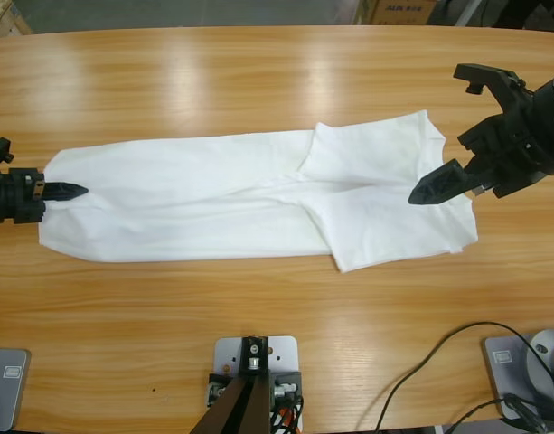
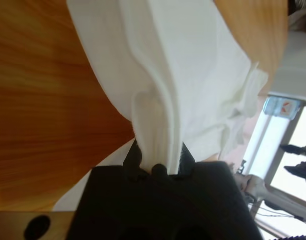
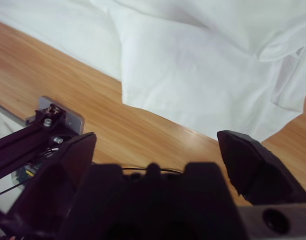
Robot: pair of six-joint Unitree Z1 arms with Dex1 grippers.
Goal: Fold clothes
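White cotton T-shirt [image 1: 249,194], thin and limp, lies folded long across the frame's middle on the wooden bench [image 1: 258,81]. Probably light and sagging when lifted; best pinched at hems or corners. Left hand [image 1: 64,191] is clenched on its left-end edge. Right hand [image 1: 457,136] gapes released over the right end.
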